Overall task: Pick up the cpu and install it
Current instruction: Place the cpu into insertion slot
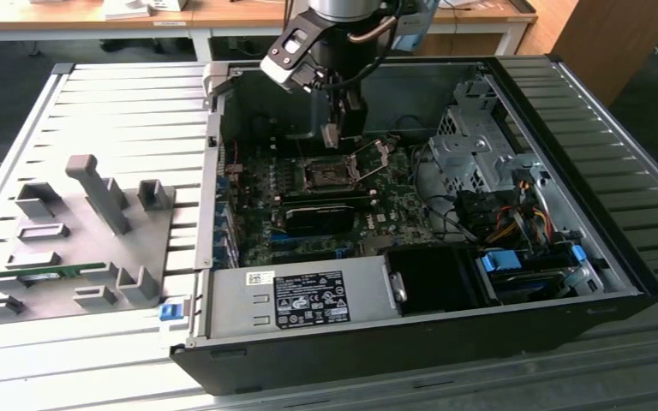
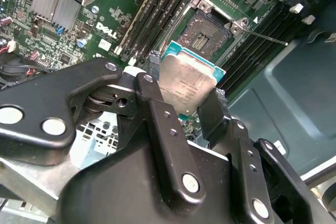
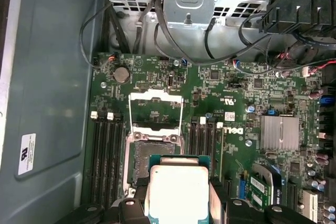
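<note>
We hold the cpu above the open socket of the motherboard; our gripper pinches it at two opposite edges. It seems light, stiff and fragile, so only the rim should carry pressure.

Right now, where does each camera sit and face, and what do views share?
Exterior view: off the arm, looking down into the open computer case; arm above motherboard.
First wrist view: on the wrist, facing the open socket; jaws clamp the cpu.
Second wrist view: on the wrist, looking along the jaws.
Both wrist views share cpu, socket.
</note>
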Available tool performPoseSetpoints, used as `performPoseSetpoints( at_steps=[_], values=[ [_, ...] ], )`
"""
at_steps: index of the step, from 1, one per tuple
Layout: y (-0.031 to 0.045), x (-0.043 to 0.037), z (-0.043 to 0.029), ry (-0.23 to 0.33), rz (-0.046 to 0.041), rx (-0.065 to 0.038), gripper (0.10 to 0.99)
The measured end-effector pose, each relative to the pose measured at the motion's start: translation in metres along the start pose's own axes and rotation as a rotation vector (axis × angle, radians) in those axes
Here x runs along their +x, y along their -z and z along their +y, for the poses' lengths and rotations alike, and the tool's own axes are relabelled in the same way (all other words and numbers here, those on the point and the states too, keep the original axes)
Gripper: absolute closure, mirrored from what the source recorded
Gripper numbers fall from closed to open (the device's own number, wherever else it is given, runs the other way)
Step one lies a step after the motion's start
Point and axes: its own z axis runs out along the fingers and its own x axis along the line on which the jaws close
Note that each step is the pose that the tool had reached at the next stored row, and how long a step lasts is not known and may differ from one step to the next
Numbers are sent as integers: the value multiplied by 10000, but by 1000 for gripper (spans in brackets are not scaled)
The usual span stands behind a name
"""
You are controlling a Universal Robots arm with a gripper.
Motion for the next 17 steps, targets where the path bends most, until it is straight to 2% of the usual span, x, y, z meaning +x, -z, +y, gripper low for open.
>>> performPoseSetpoints(
  at_steps=[3, 9, 12, 17],
  values=[
    [-28, 17, -2, -2, -2, 7, 549],
    [-112, 137, -4, -2, 1, 25, 549],
    [-161, 162, -12, -3, 4, 39, 549],
    [-248, 207, -19, -6, 5, 114, 549]
  ],
)
